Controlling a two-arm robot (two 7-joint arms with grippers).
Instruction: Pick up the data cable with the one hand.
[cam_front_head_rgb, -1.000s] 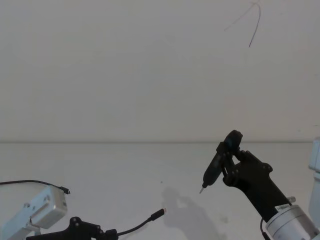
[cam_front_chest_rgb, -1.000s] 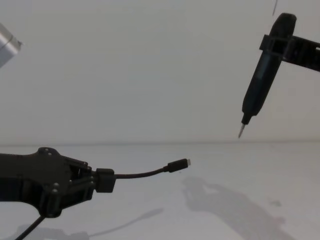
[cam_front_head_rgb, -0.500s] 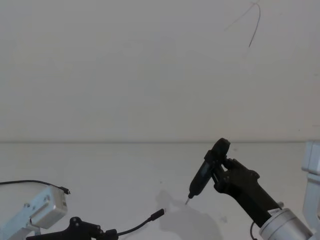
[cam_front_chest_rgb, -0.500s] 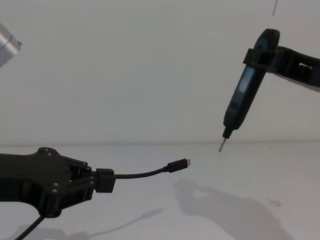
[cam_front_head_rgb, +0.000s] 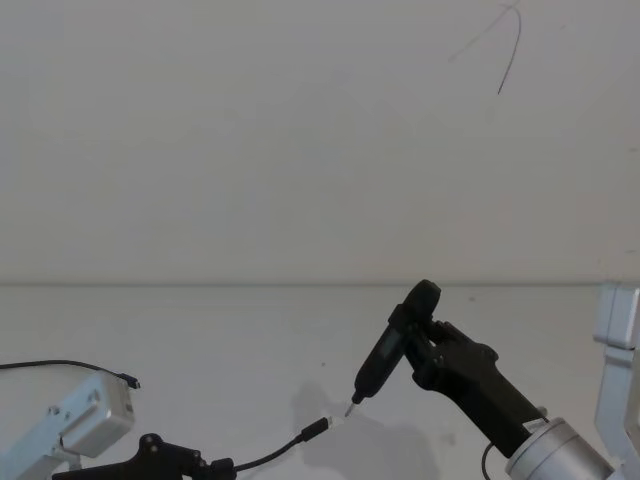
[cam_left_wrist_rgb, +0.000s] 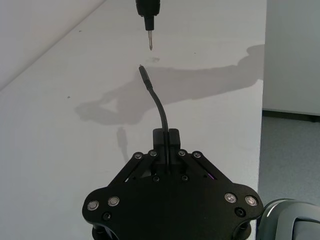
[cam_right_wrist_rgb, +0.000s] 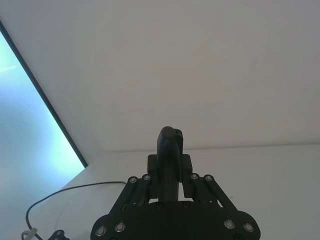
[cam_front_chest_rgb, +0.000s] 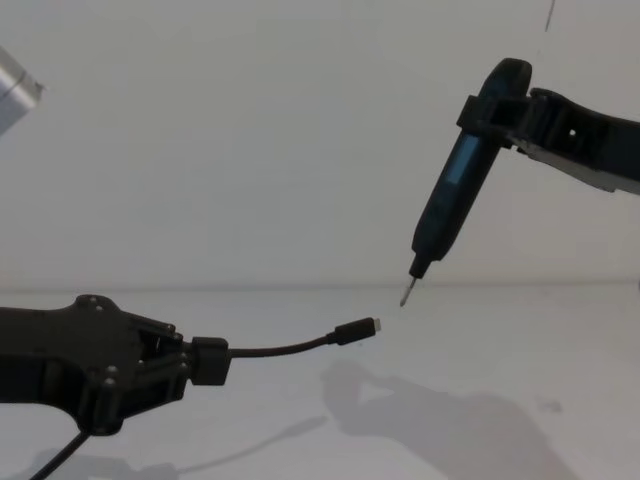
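Chest view: left pincer clamps data cable, plug pointing level rightward; right pincer grips pen tool.

Black data cable gripped in left pincer, tip raised.

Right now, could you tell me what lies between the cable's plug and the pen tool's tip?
Nothing: the chest view shows a bare gap between the cable held by the left gripper and the pen tool in the right gripper.
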